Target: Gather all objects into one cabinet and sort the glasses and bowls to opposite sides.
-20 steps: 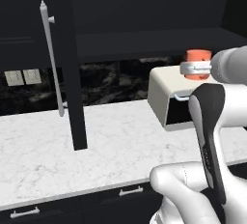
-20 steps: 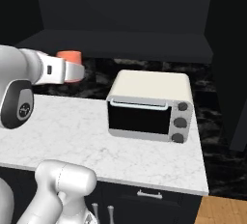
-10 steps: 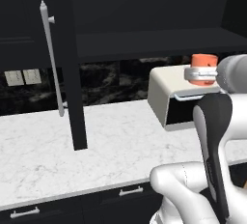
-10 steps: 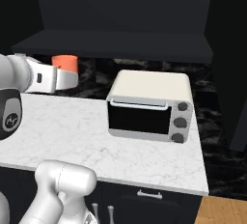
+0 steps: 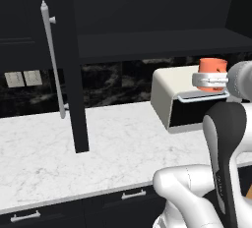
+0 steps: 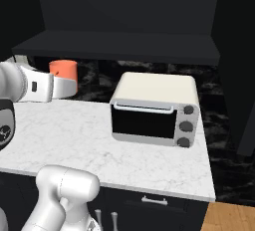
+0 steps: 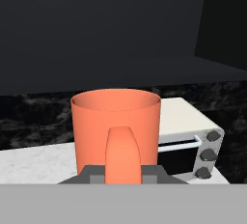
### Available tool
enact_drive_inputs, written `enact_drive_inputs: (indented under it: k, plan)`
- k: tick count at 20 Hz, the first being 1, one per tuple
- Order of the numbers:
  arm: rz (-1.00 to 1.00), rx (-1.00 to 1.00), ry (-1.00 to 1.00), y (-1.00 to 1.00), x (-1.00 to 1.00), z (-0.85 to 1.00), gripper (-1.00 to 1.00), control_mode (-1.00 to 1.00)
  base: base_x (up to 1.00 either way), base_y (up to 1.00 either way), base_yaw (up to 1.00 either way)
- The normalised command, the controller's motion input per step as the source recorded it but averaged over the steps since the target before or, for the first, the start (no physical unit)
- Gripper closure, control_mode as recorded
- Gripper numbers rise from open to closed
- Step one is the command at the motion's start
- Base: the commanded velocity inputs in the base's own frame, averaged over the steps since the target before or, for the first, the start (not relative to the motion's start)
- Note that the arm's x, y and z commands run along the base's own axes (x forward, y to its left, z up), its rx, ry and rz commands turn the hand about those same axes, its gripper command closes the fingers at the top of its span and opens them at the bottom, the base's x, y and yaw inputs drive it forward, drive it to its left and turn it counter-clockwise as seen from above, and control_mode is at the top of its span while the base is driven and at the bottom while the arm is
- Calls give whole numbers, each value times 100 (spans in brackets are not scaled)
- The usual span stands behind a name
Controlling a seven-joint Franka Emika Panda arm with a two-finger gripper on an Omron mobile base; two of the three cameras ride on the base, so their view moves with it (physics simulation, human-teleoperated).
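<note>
- The claw [image 7: 123, 177] is clamped on the orange mug [image 7: 116, 129], apparently at the handle, and holds it upright in the air above the table [image 5: 123, 138].
- The mug hangs just below the cabinet shelf [image 5: 152, 45], beside the toaster oven [image 6: 154, 110], so it is carried but not yet placed.
- The cabinet door [image 5: 69, 65] stands open.
- The shelf looks dark; I cannot tell whether anything sits on it, so most of the gathering and all the sorting seems left.
</note>
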Motion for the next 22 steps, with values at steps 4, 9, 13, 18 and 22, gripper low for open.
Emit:
enact_drive_inputs:
  k: [4, 9, 13, 18, 22]
  plan:
    - [0, 0, 0, 0, -1, 0, 100, -100, 0, 0, 0]
    - [0, 0, 0, 0, 0, 0, 100, -100, 0, 0, 0]
    - [0, 0, 0, 0, 0, 0, 100, 100, -36, -4, 1]
    - [0, 0, 0, 0, 0, 0, 100, 100, -97, -3, 12]
    - [0, 0, 0, 0, 0, 0, 100, 100, -88, 0, 36]
